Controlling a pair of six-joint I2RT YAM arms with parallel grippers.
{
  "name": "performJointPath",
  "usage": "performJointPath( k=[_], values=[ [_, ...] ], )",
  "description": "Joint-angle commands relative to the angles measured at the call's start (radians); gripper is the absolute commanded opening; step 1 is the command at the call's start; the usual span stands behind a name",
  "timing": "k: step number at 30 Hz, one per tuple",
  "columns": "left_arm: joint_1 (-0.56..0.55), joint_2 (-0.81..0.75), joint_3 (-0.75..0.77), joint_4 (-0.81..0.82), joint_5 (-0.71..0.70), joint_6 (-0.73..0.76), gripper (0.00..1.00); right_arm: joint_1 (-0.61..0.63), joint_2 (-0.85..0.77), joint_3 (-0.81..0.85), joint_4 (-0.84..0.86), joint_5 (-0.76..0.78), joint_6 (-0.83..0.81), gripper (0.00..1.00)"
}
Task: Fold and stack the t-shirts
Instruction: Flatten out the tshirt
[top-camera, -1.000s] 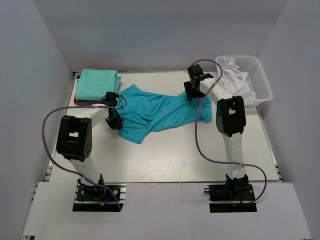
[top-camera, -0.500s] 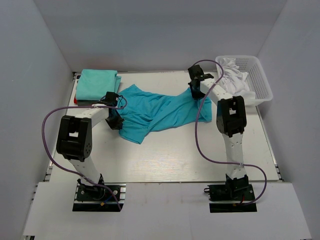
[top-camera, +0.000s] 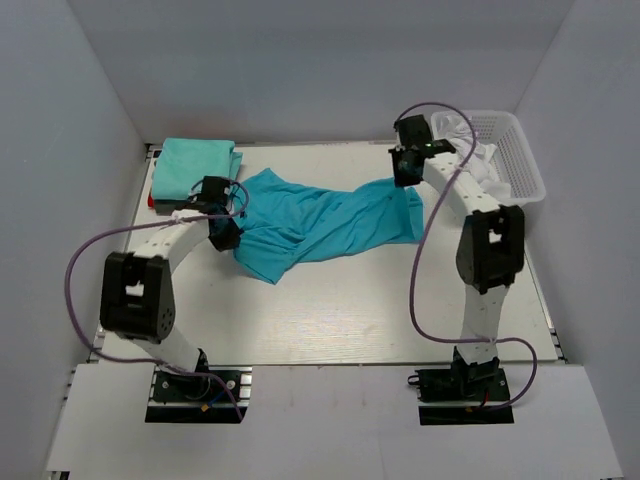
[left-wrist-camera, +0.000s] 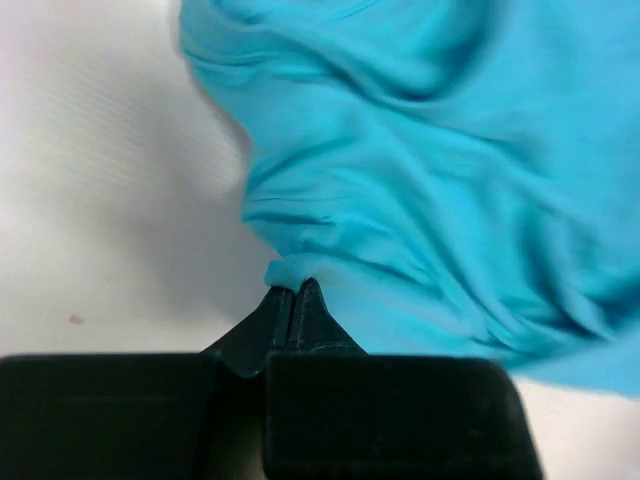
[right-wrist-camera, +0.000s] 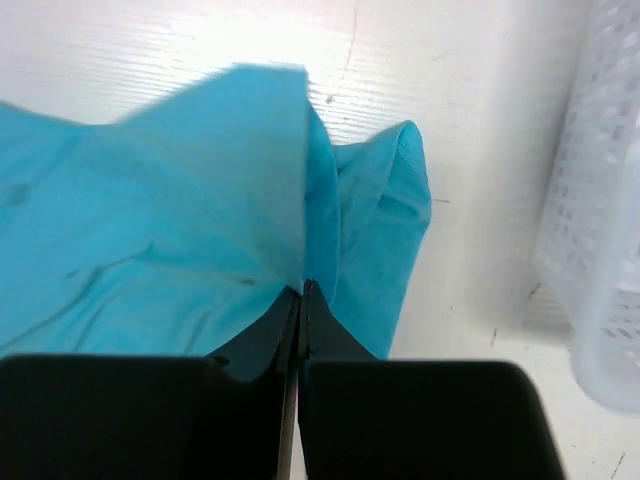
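Though pinched at both ends, turquoise t-shirt (top-camera: 320, 225) rumpled, unfolded

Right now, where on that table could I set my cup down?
The broad near strip of table between the turquoise t-shirt and the arm bases is bare; so is a thin far strip between the folded mint t-shirts and the white basket. The middle is crowded: the left tool and right tool pinch the shirt there.
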Motion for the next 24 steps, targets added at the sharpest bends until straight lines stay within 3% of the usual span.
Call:
performJointPath(
  k=[1, 6, 11, 20, 24],
  values=[
    [0.001, -0.217, 0.011, 0.032, -0.027, 0.018, 0.00, -0.031, -0.173, -0.049, 0.039, -0.146, 0.003, 0.00],
    [0.001, -0.378, 0.055, 0.008, -0.053, 0.020, 0.00, -0.059, -0.395, -0.167, 0.043, -0.215, -0.012, 0.00],
    [0.001, -0.497, 0.161, 0.008, -0.085, 0.050, 0.00, -0.088, -0.520, -0.210, 0.031, -0.274, -0.028, 0.00],
    [0.001, -0.580, 0.445, -0.130, -0.384, 0.072, 0.00, -0.114, -0.797, -0.212, 0.046, -0.169, -0.028, 0.00],
    [0.001, -0.615, 0.554, -0.162, -0.428, 0.083, 0.00, -0.122, -0.871, -0.180, 0.037, -0.113, -0.022, 0.00]
  ],
)
